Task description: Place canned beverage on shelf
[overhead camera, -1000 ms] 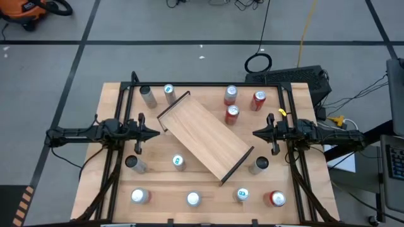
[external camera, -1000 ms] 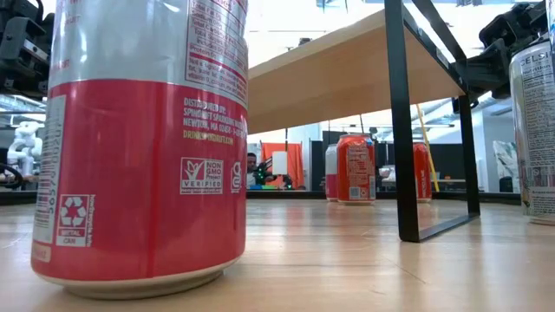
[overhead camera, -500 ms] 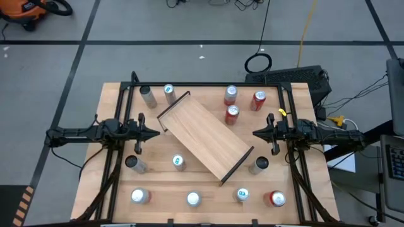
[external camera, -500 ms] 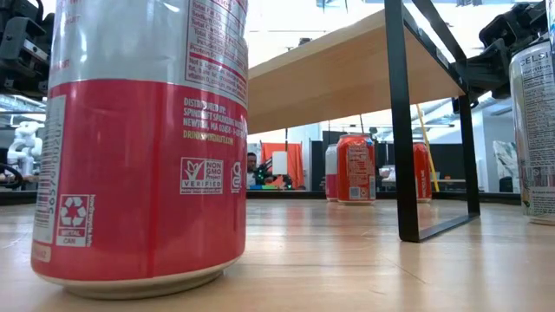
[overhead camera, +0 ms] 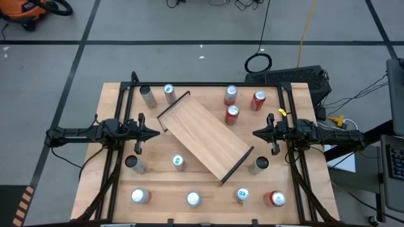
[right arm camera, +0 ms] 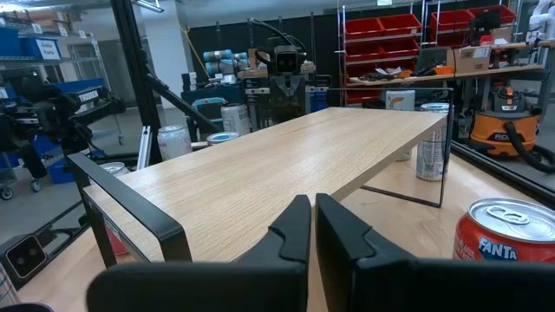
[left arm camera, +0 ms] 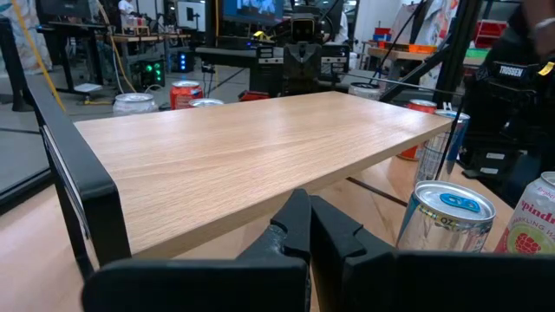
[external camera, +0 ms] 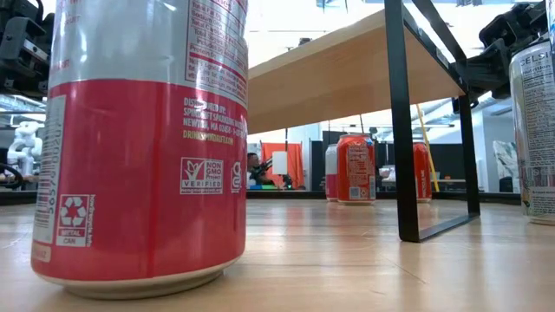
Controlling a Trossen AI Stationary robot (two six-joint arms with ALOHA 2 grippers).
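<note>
The shelf (overhead camera: pixel 205 137), a light-wood board with a black rail at each short end, stands slantwise mid-table on its rails; its top is bare. Several cans stand upright on the tabletop around it: three red ones (overhead camera: pixel 232 114) at the far right, silver ones (overhead camera: pixel 178 162) on the near side, a red one (overhead camera: pixel 276 199) at the near right. My left gripper (overhead camera: pixel 156 133) sits shut at the table's left side, level, pointing at the shelf. My right gripper (overhead camera: pixel 255 133) sits shut at the right side, facing it. Neither touches anything.
A black frame (overhead camera: pixel 208 84) runs along the table's edges. In the low view a large red and silver can (external camera: pixel 143 143) fills the near left, and the shelf's black rail (external camera: pixel 399 121) stands beside it. Cables and a keyboard lie on the floor beyond.
</note>
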